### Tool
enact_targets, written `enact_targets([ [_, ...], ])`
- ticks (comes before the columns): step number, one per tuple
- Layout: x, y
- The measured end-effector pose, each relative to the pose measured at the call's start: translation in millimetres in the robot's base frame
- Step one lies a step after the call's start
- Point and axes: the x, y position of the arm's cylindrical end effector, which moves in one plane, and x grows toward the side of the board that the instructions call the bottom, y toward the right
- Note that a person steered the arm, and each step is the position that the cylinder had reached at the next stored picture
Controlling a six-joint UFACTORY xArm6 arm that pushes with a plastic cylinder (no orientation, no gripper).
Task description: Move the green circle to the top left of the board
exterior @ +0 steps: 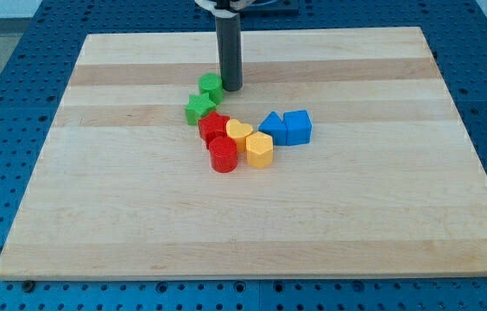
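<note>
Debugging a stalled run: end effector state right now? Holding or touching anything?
No gripper: the rod holds nothing.
My tip is on the board, against the right side of the upper green block; actual contact cannot be told.

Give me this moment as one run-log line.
my tip: touching the green circle from the view's right | green star: just below it | board: green circle near top centre, not yet top left

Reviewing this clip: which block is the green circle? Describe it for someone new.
On the wooden board, find the block cluster near the middle. The green circle is its topmost piece, touching my tip on the view's left. The green star sits just below.
</note>
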Motion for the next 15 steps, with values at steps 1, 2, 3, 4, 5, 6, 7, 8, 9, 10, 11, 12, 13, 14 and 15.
enact_targets([
  [1,1,-5],
  [2,5,19],
  [3,19,28],
  [4,28,17],
  [5,30,2],
  [6,30,-16],
  [7,28,-33],
  [8,28,-51],
  [9,25,-67],
  [10,20,-84],
  [11,15,-100],
  [12,10,-114],
  [13,8,-129],
  [14,9,-119],
  [15,9,-85],
])
